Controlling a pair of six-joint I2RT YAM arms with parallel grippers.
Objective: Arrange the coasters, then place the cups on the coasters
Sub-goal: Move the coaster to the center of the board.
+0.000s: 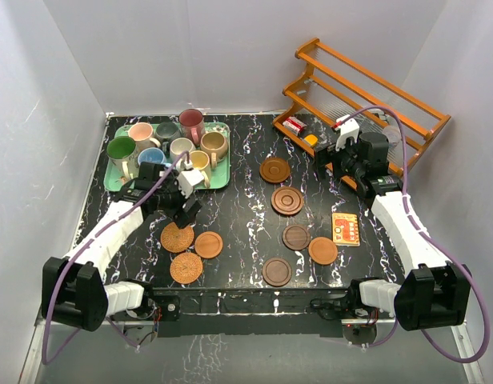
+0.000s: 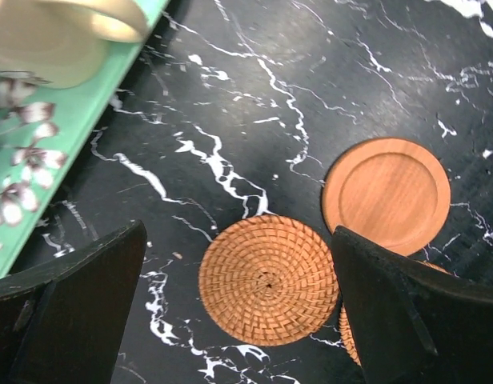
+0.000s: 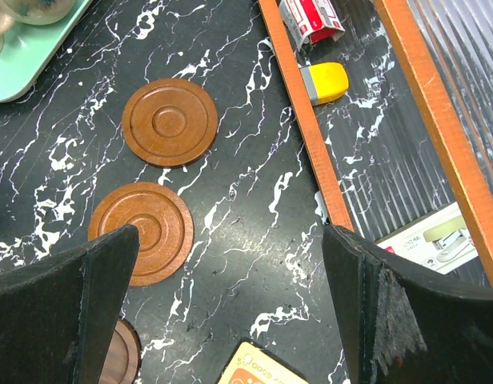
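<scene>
So, nothing is done yet. The coasters [image 1: 286, 200] lie loose across the table [image 1: 238, 160]; the mugs [image 1: 121, 148] sit on the green tray [image 1: 110, 182], far left corner. My left gripper [image 2: 238, 236] and right gripper [image 3: 230, 236] spread wide, empty.

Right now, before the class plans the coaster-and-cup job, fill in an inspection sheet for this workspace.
Surface: black marbled table, no spills seen.
Job's things: eight coasters scattered on the table; eight cups crowded on the green tray, none on a coaster.
Clutter: orange card near the right-side coasters; red-and-white box and yellow item at the wooden rack.
Grippers: left gripper open above a woven coaster; right gripper open above bare table; both empty.
Cables: purple cables loop along both arms.
Surroundings: white walls on three sides.
</scene>
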